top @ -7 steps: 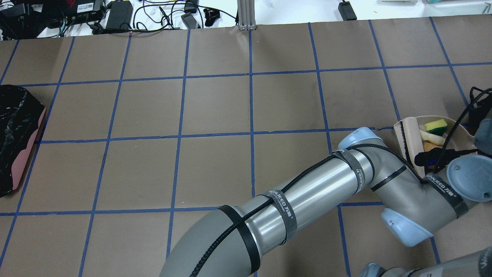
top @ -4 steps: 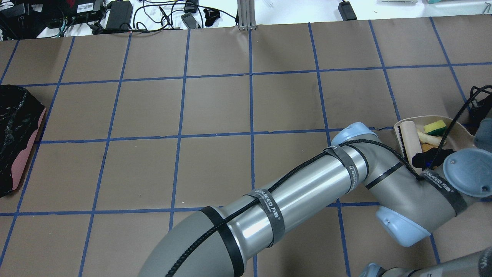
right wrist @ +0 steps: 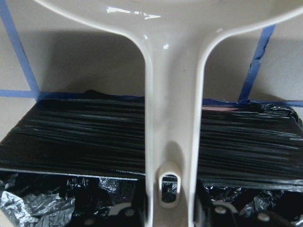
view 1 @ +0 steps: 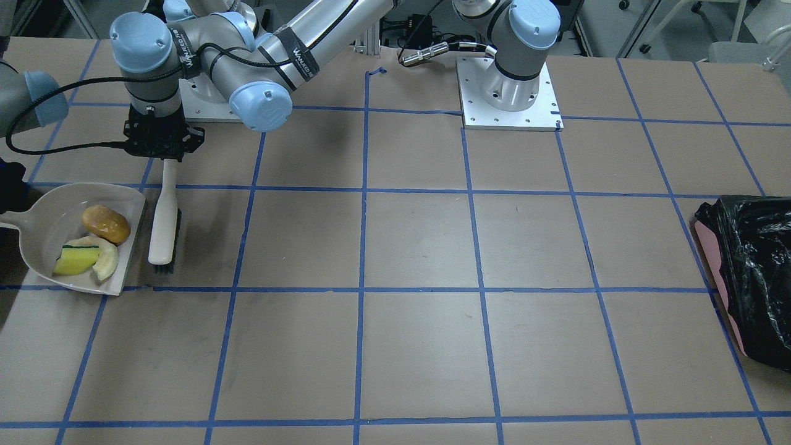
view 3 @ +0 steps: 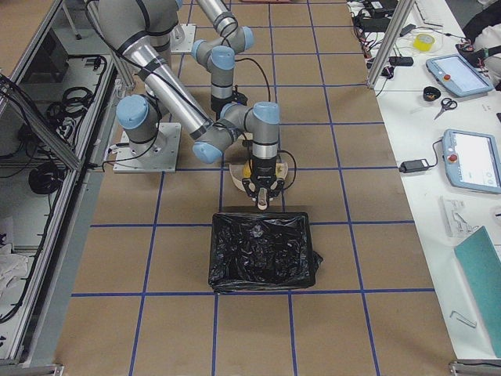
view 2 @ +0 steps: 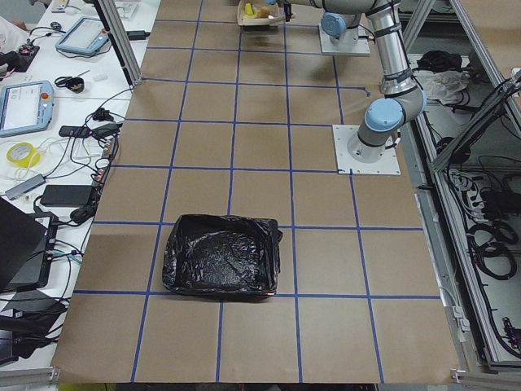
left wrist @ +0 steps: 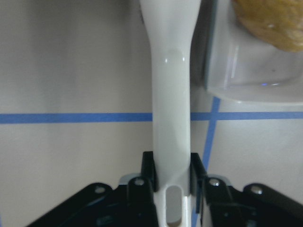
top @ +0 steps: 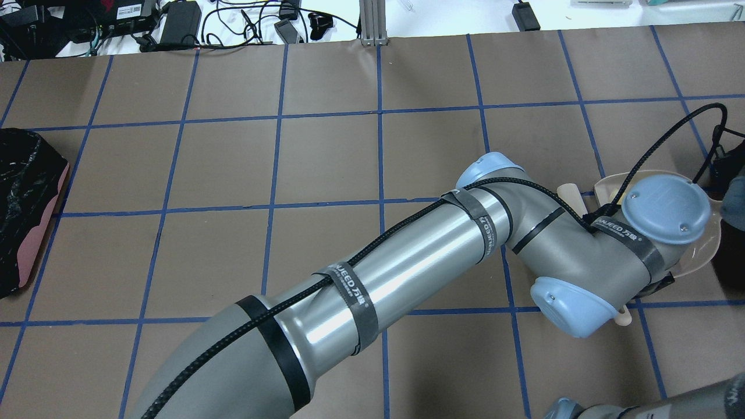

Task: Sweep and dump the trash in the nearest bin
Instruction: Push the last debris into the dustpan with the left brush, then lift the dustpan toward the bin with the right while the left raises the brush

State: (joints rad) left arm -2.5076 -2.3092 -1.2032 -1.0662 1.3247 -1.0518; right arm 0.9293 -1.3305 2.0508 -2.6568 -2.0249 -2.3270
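The trash lies in a beige dustpan (view 1: 37, 244): a brown-orange lump (view 1: 106, 224), a yellow sponge wedge (view 1: 75, 259) and a pale peel slice (view 1: 106, 261). My left gripper (view 1: 157, 151) is shut on the handle of a white brush (view 1: 164, 222), which stands just outside the pan's open edge. In the left wrist view the left gripper (left wrist: 173, 165) clamps that brush (left wrist: 170, 94). My right gripper (right wrist: 170, 201) is shut on the dustpan handle (right wrist: 173, 118). Under the handle is the bin (right wrist: 71, 137), dark and black-lined. From the right end the bin (view 3: 262, 251) stands just in front of the pan.
A pink bin with a black bag (view 1: 751, 272) stands at the table's opposite end, also seen from above (top: 23, 209). My left arm (top: 407, 267) stretches across the table and hides the pan's contents from above. Cables and power bricks (top: 174, 23) lie beyond the far edge.
My left arm has swung farther out, its wrist now covering the dustpan from above. The brush has moved from the pan's mouth to just outside it.
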